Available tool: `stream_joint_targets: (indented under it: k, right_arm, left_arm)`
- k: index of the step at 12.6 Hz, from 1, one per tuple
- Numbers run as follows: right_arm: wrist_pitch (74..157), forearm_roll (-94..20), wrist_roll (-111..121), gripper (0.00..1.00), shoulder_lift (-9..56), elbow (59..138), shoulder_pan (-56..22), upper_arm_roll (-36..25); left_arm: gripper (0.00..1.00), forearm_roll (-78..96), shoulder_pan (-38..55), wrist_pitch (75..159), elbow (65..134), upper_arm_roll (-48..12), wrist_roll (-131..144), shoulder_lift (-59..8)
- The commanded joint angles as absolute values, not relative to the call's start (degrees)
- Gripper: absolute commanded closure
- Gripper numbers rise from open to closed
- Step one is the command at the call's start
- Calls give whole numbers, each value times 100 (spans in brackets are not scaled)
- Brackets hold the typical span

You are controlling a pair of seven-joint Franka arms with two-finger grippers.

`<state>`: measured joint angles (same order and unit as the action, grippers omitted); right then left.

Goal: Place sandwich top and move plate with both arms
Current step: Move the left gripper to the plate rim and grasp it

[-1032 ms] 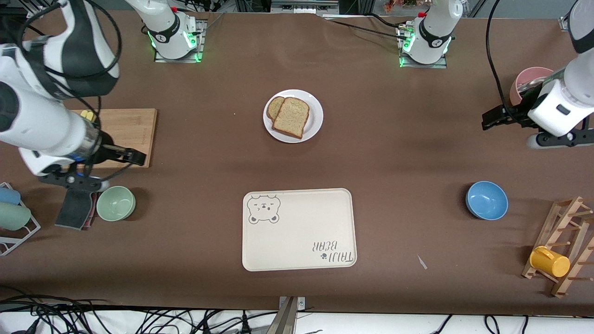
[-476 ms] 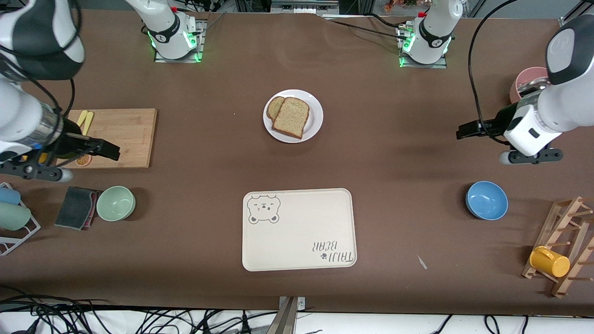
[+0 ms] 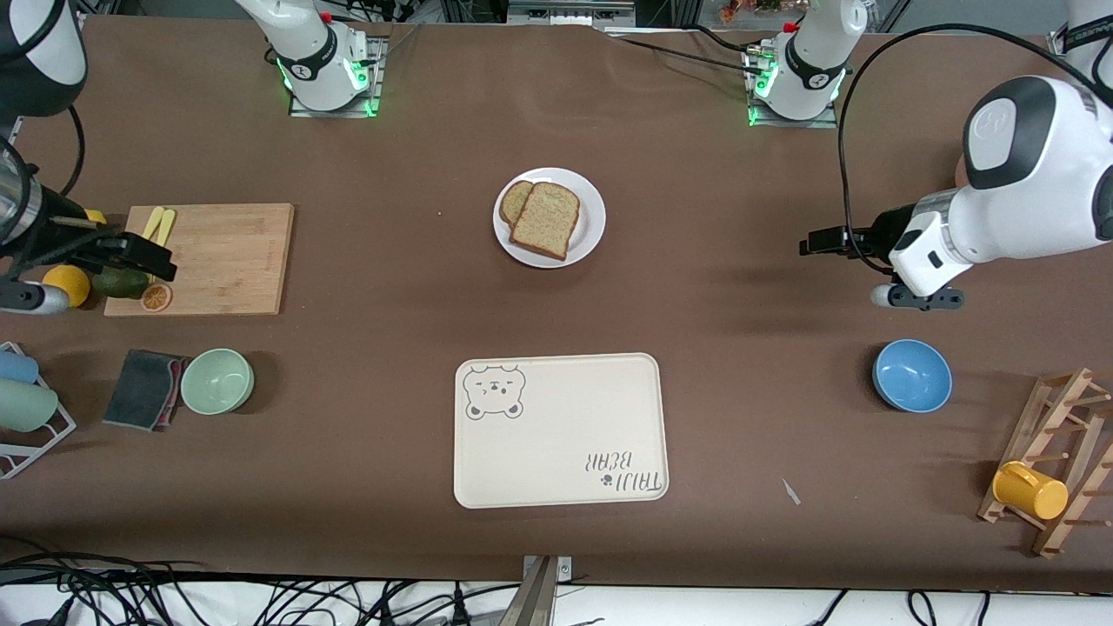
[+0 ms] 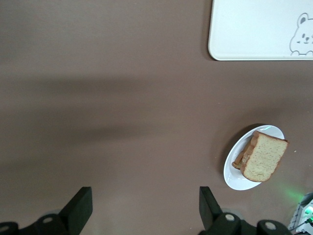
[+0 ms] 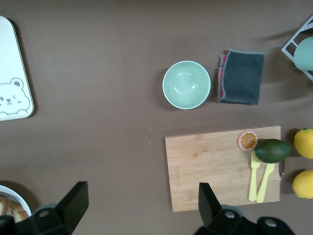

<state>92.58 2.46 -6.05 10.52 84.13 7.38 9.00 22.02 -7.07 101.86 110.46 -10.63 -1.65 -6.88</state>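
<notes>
Resting on the plate [image 3: 592, 228] at upper centre, the sandwich top [image 3: 545, 219] covers another slice; left gripper [image 3: 813, 243] and right gripper [image 3: 148, 259] hover at the frame's edges, fingers spread, empty.

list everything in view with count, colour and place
round white plate: 1, white, table middle, toward the bases
tan bread slices: 2, stacked on the plate
cream bear-print tray: 1, nearer the camera than the plate
wooden cutting board: 1, right arm's end
pale green bowl: 1, beside dark grey cloth
blue bowl: 1, left arm's end
yellow mug: 1, on wooden rack
left pincer: open, over bare table
right pincer: open, over the board's edge
</notes>
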Motion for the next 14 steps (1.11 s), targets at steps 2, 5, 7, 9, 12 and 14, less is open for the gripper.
stream_joint_targets:
  k: [2,5,7,9,12,14]
  right_arm:
    - [9465,194,-518,1,651,8937,703,756]
    - [9527,70,-1054,1,563,9070,467,449]
    - [9527,70,-1037,1,580,9062,422,396]
    - [9475,62,-1037,1,571,9062,413,317]
    - [9457,-271,-1011,1,563,9053,378,229]
    - [9457,-264,-950,1,554,9053,325,159]
  left_arm:
    - [5,3311,-423,10984,12153,-1046,-562,-308]
    - [4,3926,95,11670,12681,-1046,-606,-281]
    - [5,4322,359,11935,12927,-1046,-859,-316]
    - [4,5128,439,12041,13278,-1046,-1482,-316]
    - [6,6036,1000,12671,13666,-1046,-2169,-369]
    - [8,6851,1614,13321,13781,-1046,-2460,-640]
